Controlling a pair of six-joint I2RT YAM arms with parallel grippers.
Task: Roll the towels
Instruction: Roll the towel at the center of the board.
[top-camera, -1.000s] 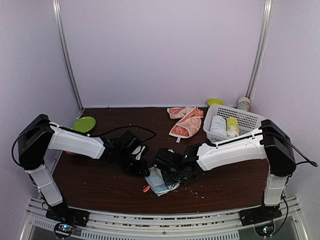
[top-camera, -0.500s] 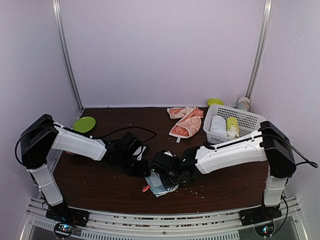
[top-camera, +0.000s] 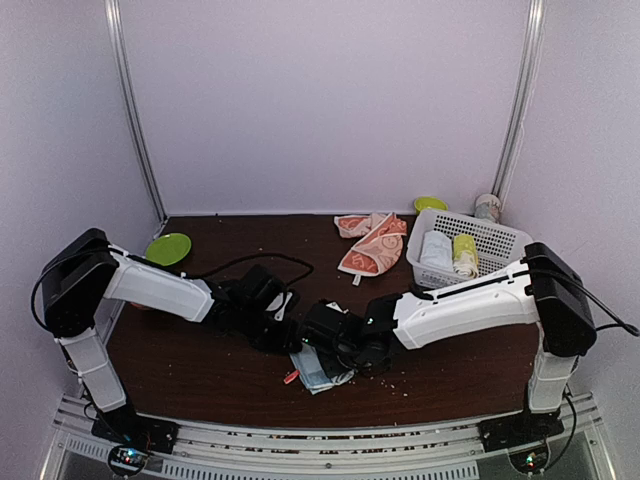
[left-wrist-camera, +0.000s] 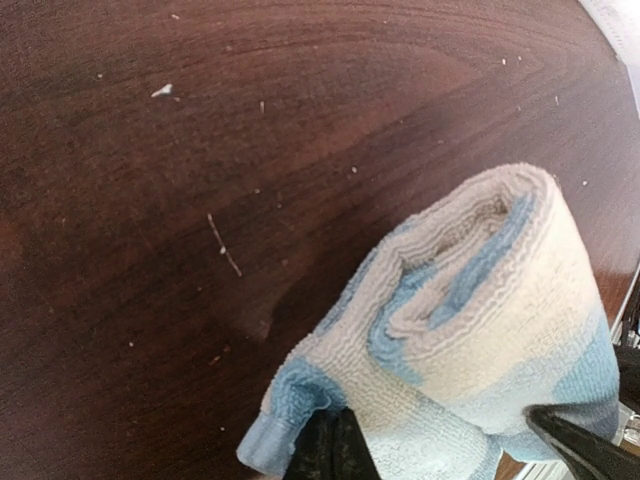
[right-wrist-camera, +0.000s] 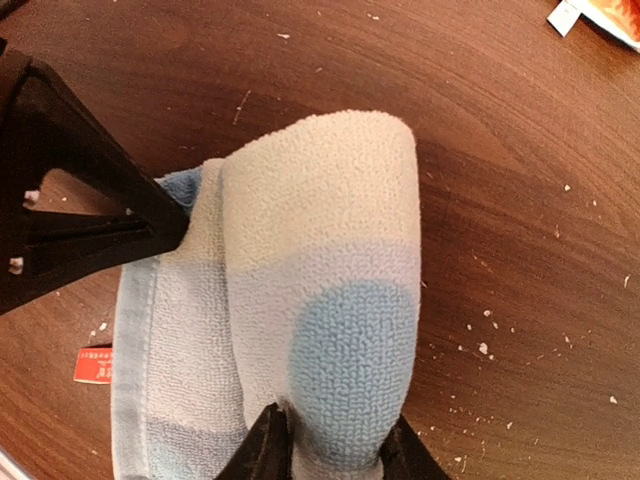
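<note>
both end effectors on blue towel (right-wrist-camera: 320, 330)

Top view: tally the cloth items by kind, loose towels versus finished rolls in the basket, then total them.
Loose towels: 2, blue towel, orange towel
Rolls in the basket: 2, white roll, yellow-green roll
Total: 4

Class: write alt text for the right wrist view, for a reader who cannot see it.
A partly rolled light blue towel lies on a dark wooden table, the right gripper straddling its near end. The black left gripper pinches the towel's left edge.
</note>
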